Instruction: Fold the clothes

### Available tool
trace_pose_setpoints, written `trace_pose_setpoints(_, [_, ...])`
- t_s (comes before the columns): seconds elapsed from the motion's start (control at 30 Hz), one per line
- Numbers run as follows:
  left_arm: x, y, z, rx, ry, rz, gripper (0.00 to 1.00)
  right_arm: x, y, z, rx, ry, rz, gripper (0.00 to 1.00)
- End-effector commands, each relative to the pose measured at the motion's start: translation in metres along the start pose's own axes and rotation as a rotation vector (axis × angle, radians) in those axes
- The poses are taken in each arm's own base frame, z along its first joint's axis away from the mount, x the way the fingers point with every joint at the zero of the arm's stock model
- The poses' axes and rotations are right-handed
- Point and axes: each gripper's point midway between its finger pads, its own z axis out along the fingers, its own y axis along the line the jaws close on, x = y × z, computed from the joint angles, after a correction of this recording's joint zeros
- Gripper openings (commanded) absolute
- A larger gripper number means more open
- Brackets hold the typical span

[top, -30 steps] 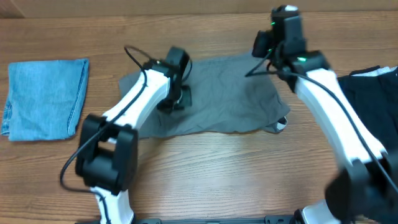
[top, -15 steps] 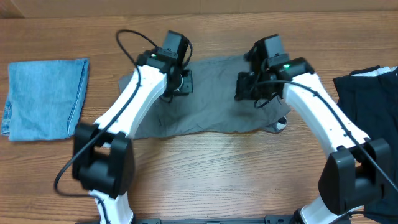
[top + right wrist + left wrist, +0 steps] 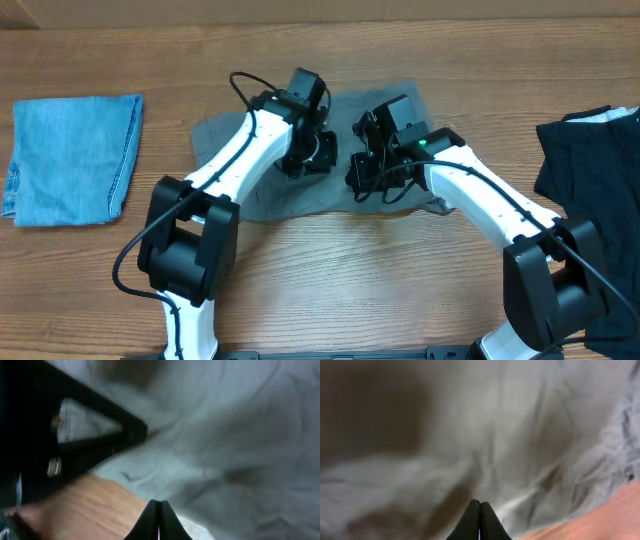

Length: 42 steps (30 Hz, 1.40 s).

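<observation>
A grey garment (image 3: 345,105) lies spread and wrinkled on the wooden table, at the middle. My left gripper (image 3: 316,158) is shut, low over its middle. My right gripper (image 3: 362,176) is shut just to the right of it, near the garment's front edge. In the left wrist view the closed fingertips (image 3: 480,506) rest over grey cloth (image 3: 485,425). In the right wrist view the closed fingertips (image 3: 158,506) are over the cloth's edge (image 3: 235,440), beside bare wood. I see no cloth between either pair of fingers.
A folded blue denim piece (image 3: 70,155) lies at the far left. A black garment (image 3: 590,165) lies piled at the right edge. The left arm's black parts (image 3: 60,430) show close by in the right wrist view.
My right gripper has come from the garment's far right corner down and left to its middle. My left gripper has moved right. The two now sit close together.
</observation>
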Motion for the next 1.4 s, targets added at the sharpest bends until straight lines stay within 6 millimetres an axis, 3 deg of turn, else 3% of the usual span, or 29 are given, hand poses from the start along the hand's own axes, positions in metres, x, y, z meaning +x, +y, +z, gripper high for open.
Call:
trace_pose_setpoints(0.0, [0.009, -0.010, 0.006, -0.007, 0.013, 0.027, 0.04, 0.009, -0.007, 0.011, -0.004, 0.016, 0.042, 0.04])
trace_pose_setpoints(0.5, [0.020, 0.009, 0.033, -0.054, 0.007, -0.006, 0.04, 0.003, -0.026, 0.018, 0.077, -0.043, 0.062, 0.04])
trace_pose_setpoints(0.77, [0.023, 0.022, 0.038, -0.104, -0.002, -0.010, 0.06, -0.001, -0.041, 0.018, 0.162, -0.066, 0.065, 0.04])
trace_pose_setpoints(0.97, [0.024, 0.024, 0.040, -0.105, -0.001, -0.010, 0.07, 0.007, -0.052, 0.034, 0.178, -0.023, 0.086, 0.04])
trace_pose_setpoints(1.1, [0.026, 0.025, 0.042, -0.106, 0.000, -0.011, 0.07, 0.005, -0.061, 0.030, 0.185, -0.030, 0.132, 0.04])
trace_pose_setpoints(1.2, [0.027, 0.031, 0.044, -0.130, -0.002, -0.013, 0.07, 0.004, -0.071, 0.026, 0.199, -0.031, 0.161, 0.04])
trace_pose_setpoints(1.37, [0.031, 0.041, 0.046, -0.170, 0.001, -0.017, 0.08, 0.005, -0.106, 0.012, 0.266, -0.036, 0.241, 0.04])
